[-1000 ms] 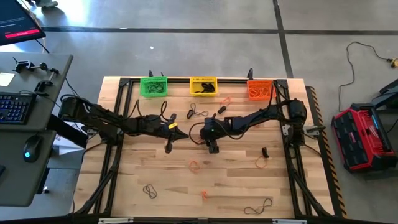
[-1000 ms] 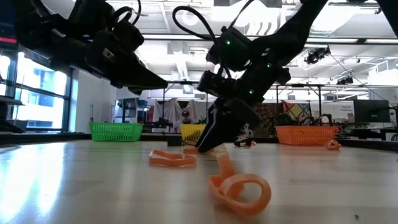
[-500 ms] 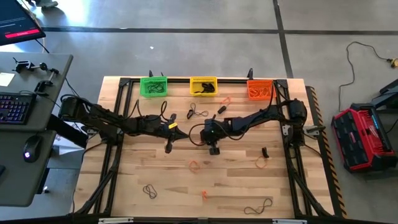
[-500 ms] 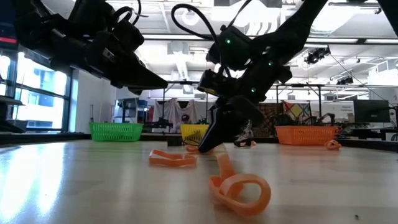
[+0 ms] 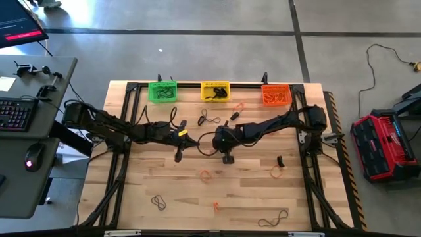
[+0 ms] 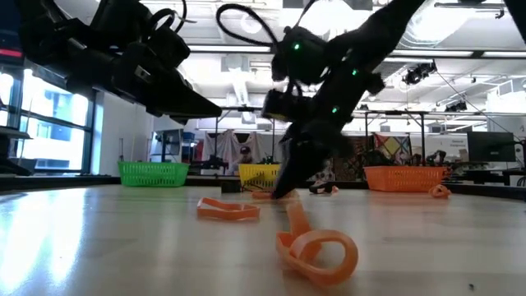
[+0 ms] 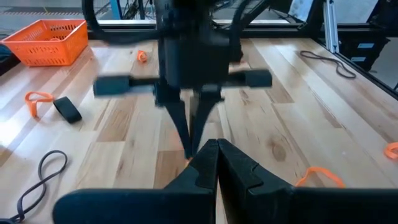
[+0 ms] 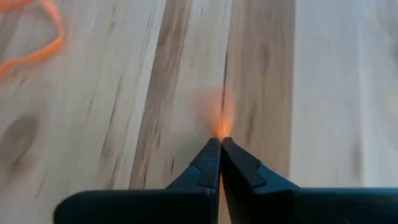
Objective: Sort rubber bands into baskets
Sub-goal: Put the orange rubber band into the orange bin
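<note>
My right gripper (image 5: 227,158) points steeply down at the table's middle, shut on a small orange rubber band (image 8: 220,119) that shows as an orange blur at its fingertips. My left gripper (image 5: 186,138) hovers just to its left, shut with nothing in it, well above the wood (image 6: 215,108). The green basket (image 5: 162,91), yellow basket (image 5: 215,91) and orange basket (image 5: 275,95) stand in a row along the far edge. Loose rubber bands lie flat on the table: orange ones (image 5: 206,175) (image 5: 277,172) and black ones (image 5: 158,201) (image 5: 209,119). My right gripper pinches the orange rubber band between the very tips of its two fingers (image 8: 211,155). The fingers slant down from above and from the table's right. A bit of the band (image 8: 221,127) sticks out past the tips; whether it is clear of the wood I cannot tell.
A long black band (image 5: 273,218) lies near the front edge, a small orange one (image 5: 216,206) left of it, another orange one (image 5: 238,105) near the baskets. A small black piece (image 5: 280,161) lies to the right. A black frame (image 5: 306,164) borders the table.
My right gripper has shut its fingers at the table's middle, taking hold of the orange rubber band. It has then risen a little and tipped more steeply.
</note>
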### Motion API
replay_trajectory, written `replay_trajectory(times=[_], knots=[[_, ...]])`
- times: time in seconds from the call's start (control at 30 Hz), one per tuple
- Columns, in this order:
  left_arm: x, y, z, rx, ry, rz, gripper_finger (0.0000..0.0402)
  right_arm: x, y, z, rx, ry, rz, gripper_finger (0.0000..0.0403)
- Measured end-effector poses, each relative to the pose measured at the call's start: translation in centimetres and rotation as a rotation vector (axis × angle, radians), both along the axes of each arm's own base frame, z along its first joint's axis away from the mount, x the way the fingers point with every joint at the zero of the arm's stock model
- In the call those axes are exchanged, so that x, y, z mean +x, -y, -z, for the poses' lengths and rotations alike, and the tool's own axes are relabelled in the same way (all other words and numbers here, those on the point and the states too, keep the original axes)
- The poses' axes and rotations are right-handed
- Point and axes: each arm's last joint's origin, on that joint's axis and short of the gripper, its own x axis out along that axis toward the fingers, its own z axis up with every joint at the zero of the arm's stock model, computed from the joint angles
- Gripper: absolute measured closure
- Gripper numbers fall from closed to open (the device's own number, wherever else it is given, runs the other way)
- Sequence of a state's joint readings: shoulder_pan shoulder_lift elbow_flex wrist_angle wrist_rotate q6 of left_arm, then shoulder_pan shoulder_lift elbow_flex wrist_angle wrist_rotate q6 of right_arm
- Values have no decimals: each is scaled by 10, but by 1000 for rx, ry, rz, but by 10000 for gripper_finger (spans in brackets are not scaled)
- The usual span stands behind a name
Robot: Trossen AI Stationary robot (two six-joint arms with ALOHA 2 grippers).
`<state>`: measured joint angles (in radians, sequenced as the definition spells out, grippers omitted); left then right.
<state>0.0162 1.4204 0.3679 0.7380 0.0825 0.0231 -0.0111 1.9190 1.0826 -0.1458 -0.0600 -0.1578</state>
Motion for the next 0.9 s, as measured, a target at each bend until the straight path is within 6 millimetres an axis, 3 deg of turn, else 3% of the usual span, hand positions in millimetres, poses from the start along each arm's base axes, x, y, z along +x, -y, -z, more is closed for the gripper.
replay_trajectory(times=[0.2,0.4,0.63,0.9], knots=[[0,0,0,0,-2,0,401,-20,-5,-41,-108,38,37,403],[0,0,0,6,-2,1,401,-56,11,-62,-194,27,200,403],[0,0,0,6,-2,1,401,-109,59,-78,-302,79,590,403],[0,0,0,6,1,1,401,-164,125,-76,-303,99,1060,403]])
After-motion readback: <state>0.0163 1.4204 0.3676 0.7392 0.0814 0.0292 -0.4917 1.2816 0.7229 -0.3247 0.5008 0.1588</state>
